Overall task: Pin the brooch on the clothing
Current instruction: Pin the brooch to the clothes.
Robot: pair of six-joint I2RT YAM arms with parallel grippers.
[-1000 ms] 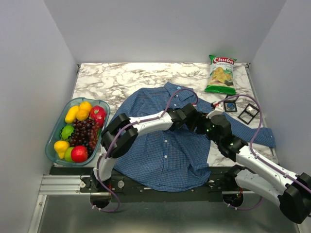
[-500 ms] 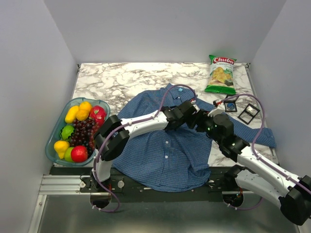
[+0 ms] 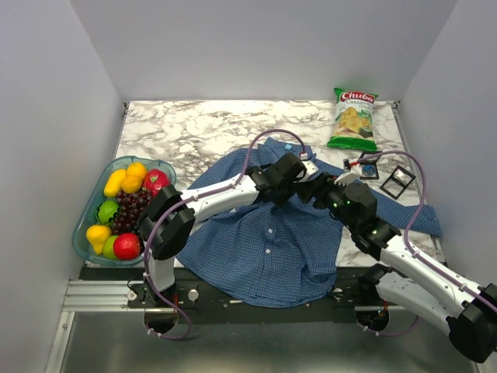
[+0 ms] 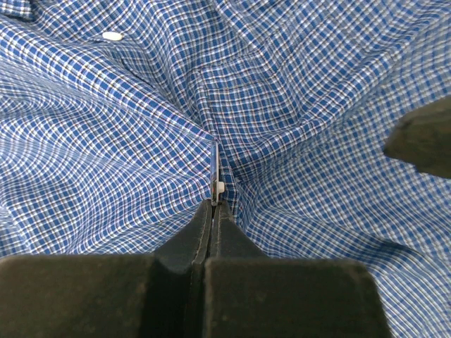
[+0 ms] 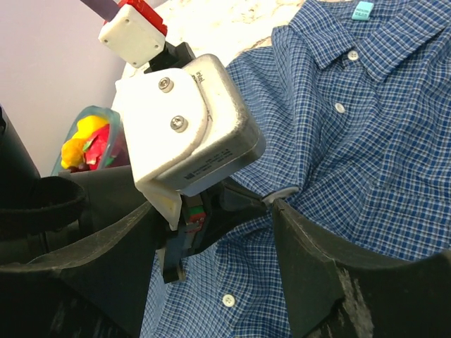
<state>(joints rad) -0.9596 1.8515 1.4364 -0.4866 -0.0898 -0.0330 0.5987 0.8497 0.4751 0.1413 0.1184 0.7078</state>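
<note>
The clothing, a blue checked shirt (image 3: 264, 249), lies spread over the middle of the marble table. My left gripper (image 3: 301, 185) is shut on the brooch, at a raised fold of it near the buttoned front. In the left wrist view the fabric (image 4: 106, 141) puckers up to the brooch in the closed jaws of that gripper (image 4: 215, 204), and a small white bit (image 4: 220, 186) shows at the pinch. My right gripper (image 3: 314, 192) is open right beside it. Its fingers (image 5: 310, 239) point at the left gripper, with nothing between them.
Two small dark square pieces (image 3: 367, 169) (image 3: 398, 180) lie right of the shirt. A green chip bag (image 3: 353, 118) sits at the back right. At the left edge stands a clear tray (image 3: 81, 225) of fruit. Grey walls enclose the table.
The left arm has risen a little with the brooch, tugging the shirt with it. The right gripper has followed and opened a little wider.
</note>
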